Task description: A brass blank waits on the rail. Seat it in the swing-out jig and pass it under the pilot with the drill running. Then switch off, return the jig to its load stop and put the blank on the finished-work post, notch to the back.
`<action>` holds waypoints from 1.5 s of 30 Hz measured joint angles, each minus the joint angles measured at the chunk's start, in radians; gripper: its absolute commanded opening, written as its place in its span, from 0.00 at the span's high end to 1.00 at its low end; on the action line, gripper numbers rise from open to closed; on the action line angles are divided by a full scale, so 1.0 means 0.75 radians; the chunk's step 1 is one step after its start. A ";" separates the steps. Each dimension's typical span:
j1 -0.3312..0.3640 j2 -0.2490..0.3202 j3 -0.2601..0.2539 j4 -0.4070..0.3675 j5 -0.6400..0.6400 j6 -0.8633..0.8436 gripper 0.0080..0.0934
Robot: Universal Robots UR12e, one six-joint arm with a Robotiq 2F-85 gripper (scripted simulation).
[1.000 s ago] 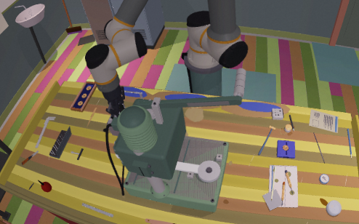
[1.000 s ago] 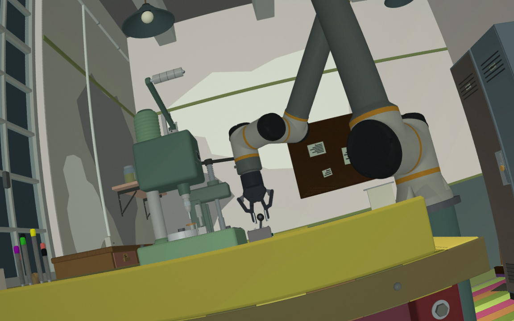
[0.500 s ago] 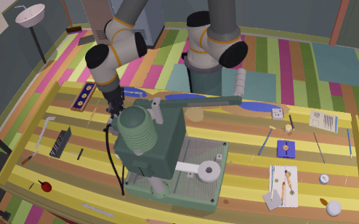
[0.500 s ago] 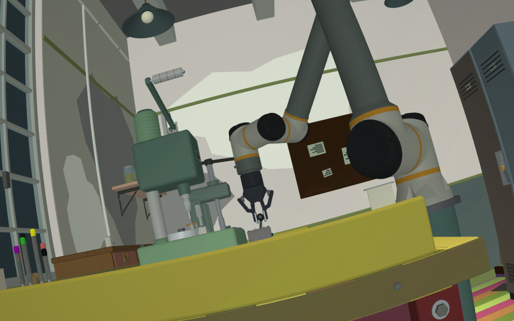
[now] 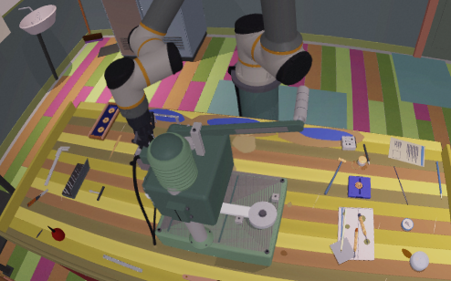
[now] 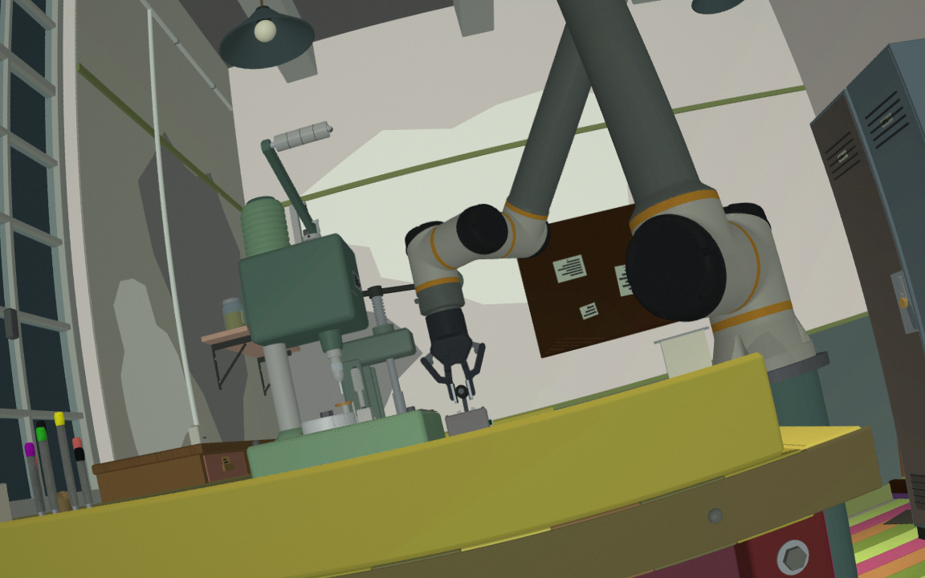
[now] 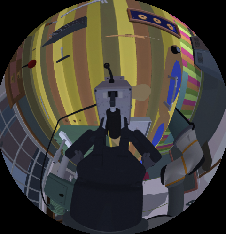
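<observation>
Behind the green drill press [image 5: 190, 178] on the striped bench stands a small grey switch box [image 7: 113, 98] with a black toggle lever [image 7: 113, 118], and my gripper [image 6: 460, 390] is closed on that lever's knob from straight above. The box [image 6: 467, 420] sits just off the press's base, a black cable running from it. The white swing-out jig [image 5: 256, 213] lies on the press table with its round seat out to the side. On the blue rail [image 5: 104, 120] at the bench's far left edge sit three brass rings. The blank is not plain to me.
A blue fixture plate [image 5: 359, 187] lies to the right, among loose pens, a hammer [image 5: 334, 175] and papers. The drill's long feed handle [image 5: 254, 129] reaches over the bench behind the press. A black comb-like block [image 5: 76, 178] and small tools lie left.
</observation>
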 measured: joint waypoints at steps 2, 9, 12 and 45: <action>0.003 0.004 -0.004 0.000 0.000 0.003 1.00; 0.015 0.018 -0.019 0.001 0.000 0.015 1.00; 0.020 0.025 -0.025 0.000 0.000 0.020 1.00; 0.029 0.038 -0.036 -0.002 0.000 0.029 0.91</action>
